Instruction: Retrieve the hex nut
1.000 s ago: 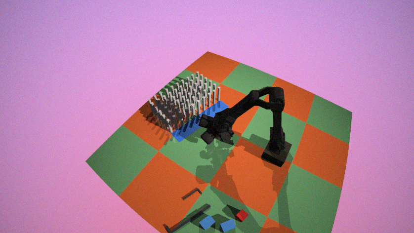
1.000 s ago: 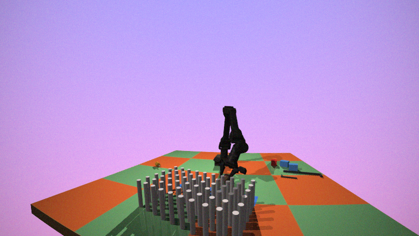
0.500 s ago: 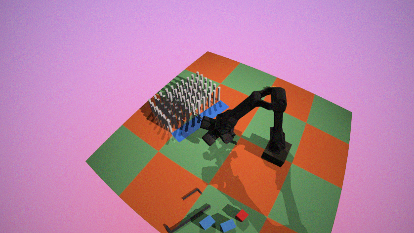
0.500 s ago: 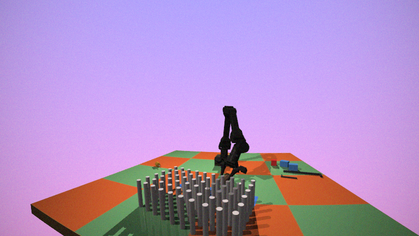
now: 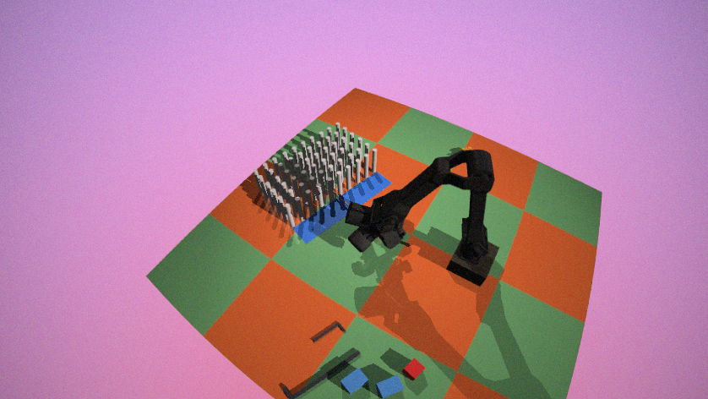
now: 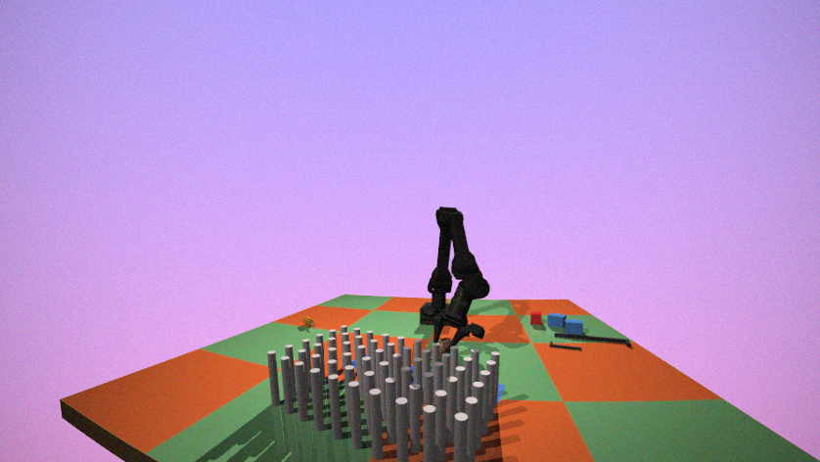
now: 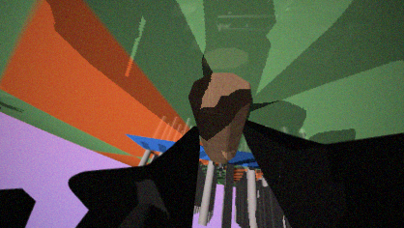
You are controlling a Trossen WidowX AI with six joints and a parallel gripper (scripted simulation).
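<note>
- Hex nut: too small or hidden for me to make out in any view, so I cannot tell where it lies.
- My gripper (image 5: pixel 364 227) (image 6: pixel 446 343) (image 7: pixel 219 128) is closed on a brown, tapered piece (image 6: pixel 444 346) (image 7: pixel 224 126), which sits between my black fingers at the middle of the wrist frame. I cannot tell what it belongs to.
- My arm (image 5: pixel 421 190) (image 6: pixel 473 285) bends down from the right of the top frame, with my gripper near its centre, above the table beside the blue strip (image 5: pixel 380 183) (image 6: pixel 500 392) (image 7: pixel 145 141).
- Standing metal spacers (image 5: pixel 348 177) (image 6: pixel 460 438) (image 7: pixel 208 193) fill a block left of centre in the top view and the lower middle of the exterior view.
- Two dark hooked bars, a short one (image 5: pixel 325 333) (image 6: pixel 565 346) and a long one (image 5: pixel 324 374) (image 6: pixel 591 338), lie toward the bottom of the top frame.
- Beside the long one are two blue blocks (image 5: pixel 354 380) (image 6: pixel 573 327), with a red block (image 5: pixel 414 368) (image 6: pixel 535 317) near them.
- A small yellow object (image 6: pixel 307 321) rests at the left of the exterior frame.
</note>
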